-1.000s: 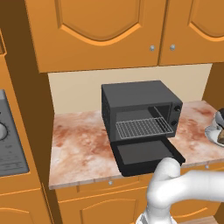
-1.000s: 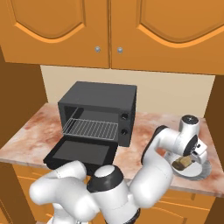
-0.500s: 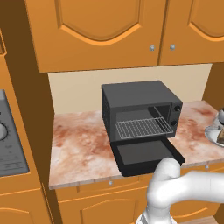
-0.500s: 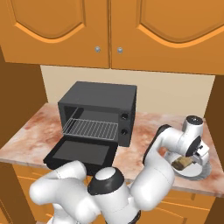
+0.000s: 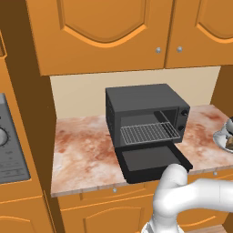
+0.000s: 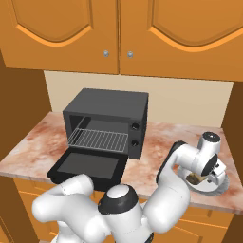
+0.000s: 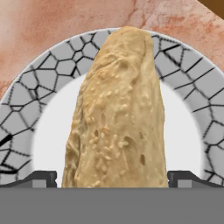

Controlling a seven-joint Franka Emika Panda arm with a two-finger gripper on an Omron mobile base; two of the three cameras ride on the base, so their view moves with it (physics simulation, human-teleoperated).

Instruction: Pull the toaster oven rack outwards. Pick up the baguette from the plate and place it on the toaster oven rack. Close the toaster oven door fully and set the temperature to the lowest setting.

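Baguette [image 7: 118, 113] lies on the plate [image 7: 57, 70], running lengthwise up the hand view from between the two dark fingertips [image 7: 41, 178]; one tip stands at each side of the loaf's near end, so the gripper [image 7: 112, 179] is spread around the bread; whether the pads touch the crust cannot be told. Plate has a white middle and a grey rim with a dark crackle pattern; it sits on the marbled reddish counter [image 7: 52, 22].

In the right base view the gripper [image 6: 205, 176] is down over the plate [image 6: 223, 182] at the right end of the counter [image 6: 156, 137], a bit of brown loaf [image 6: 193, 179] showing under it; the white arm [image 6: 175, 190] bends up from the lower left and over to it. In the left base view the plate [image 5: 223, 139] and a dark sliver of baguette [image 5: 229, 144] sit at the right edge.

Oven [image 6: 107, 121] stands well apart from the plate, to its left on the same counter; door [image 6: 88, 166] is folded down flat in front of the cavity; rack [image 6: 98, 139] is inside the cavity at its front opening. Left base view shows the same: oven [image 5: 143, 109], rack [image 5: 150, 133], door [image 5: 152, 161]. Two knobs [image 6: 135, 134] sit on the strip at the oven's right. Orange cabinets [image 6: 118, 33] hang above.
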